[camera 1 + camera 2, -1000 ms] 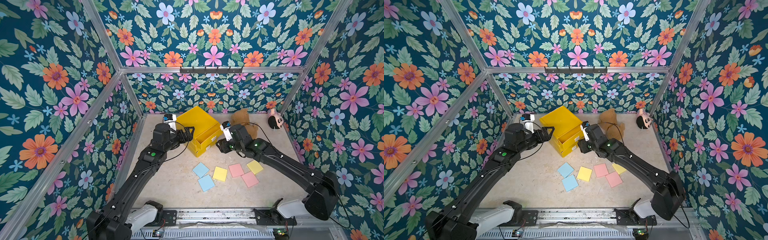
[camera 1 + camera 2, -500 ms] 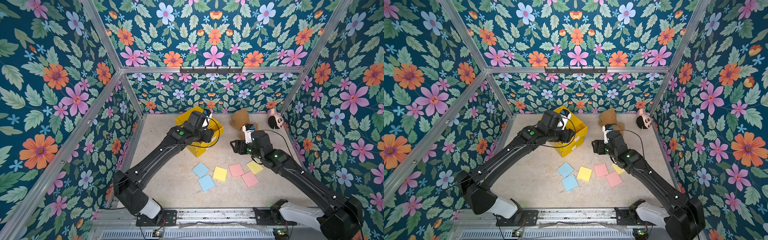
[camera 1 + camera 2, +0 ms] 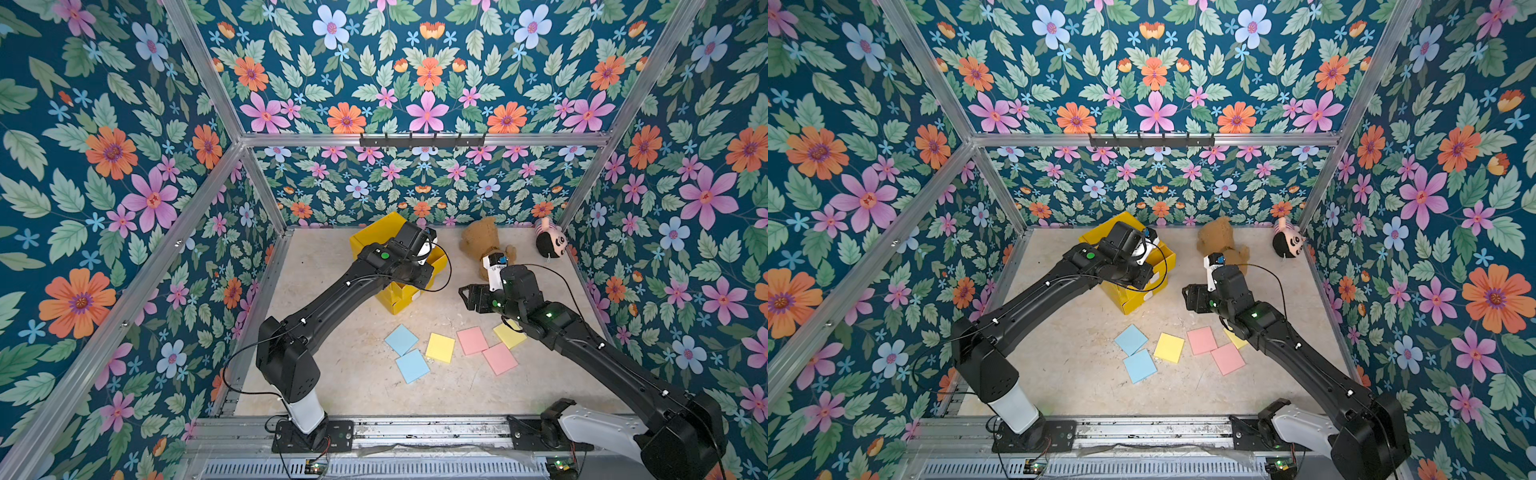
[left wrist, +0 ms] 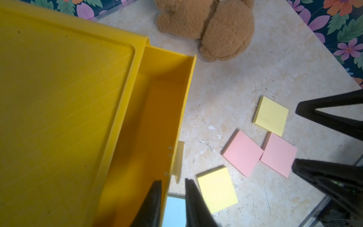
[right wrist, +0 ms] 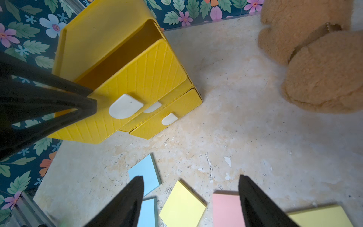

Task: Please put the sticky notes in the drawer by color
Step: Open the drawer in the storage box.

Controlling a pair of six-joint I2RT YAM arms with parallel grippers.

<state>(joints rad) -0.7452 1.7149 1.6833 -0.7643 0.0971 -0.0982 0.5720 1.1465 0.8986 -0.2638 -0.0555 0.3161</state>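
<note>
Drawer [image 4: 157,118] — in left end effector [image 4: 172,180]

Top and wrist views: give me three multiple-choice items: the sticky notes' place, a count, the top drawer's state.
1. Where do the thin square paper sticky notes lie? A) on the beige table, in front of the bright yellow plastic drawer cabinet; B) inside a drawer; C) on the cabinet's top.
2. How many notes are pink? A) one; B) two; C) four.
3. The top drawer is: A) shut; B) pulled out, no notes showing inside; C) pulled out, holding notes.
1 A: all six lie there in both top views. 2 B: two pink squares show. 3 B: the left wrist view shows bare yellow plastic inside.
</note>
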